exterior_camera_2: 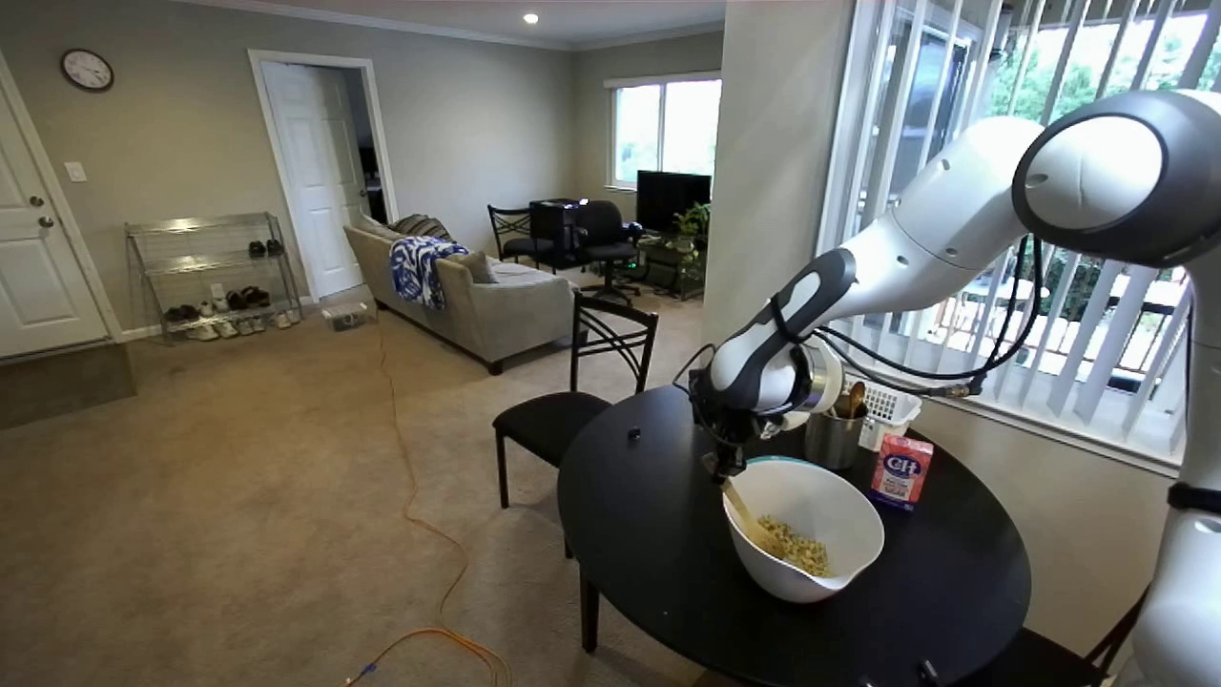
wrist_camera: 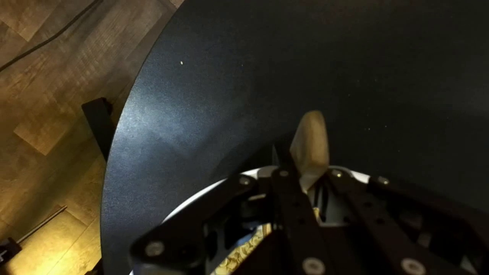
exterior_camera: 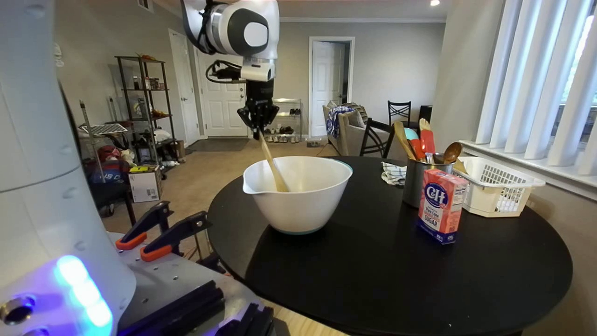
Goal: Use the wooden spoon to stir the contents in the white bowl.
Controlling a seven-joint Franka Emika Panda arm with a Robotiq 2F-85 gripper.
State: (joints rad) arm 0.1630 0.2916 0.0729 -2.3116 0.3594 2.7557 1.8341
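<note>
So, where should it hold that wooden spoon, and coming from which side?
I'd take the wooden spoon by its upper handle, from above, as the gripper has it now. It slants down into the white bowl, lower end in the pale contents, while the slim handle's top stands above the rim, so a grip there should be clear of them.

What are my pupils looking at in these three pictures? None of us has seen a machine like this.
The machine is a jointed white robot arm ending in a black two-fingered hand. Two pictures are taken from different places outside the robot; the third, the wrist view, from the arm itself, looking down past the hand. On the dark round table stand a white bowl, a sugar carton, a metal utensil pot and a white basket; a cloth lies there too. The hand grips a wooden spoon, which slants down into the bowl, where small yellowish pieces lie.
</note>
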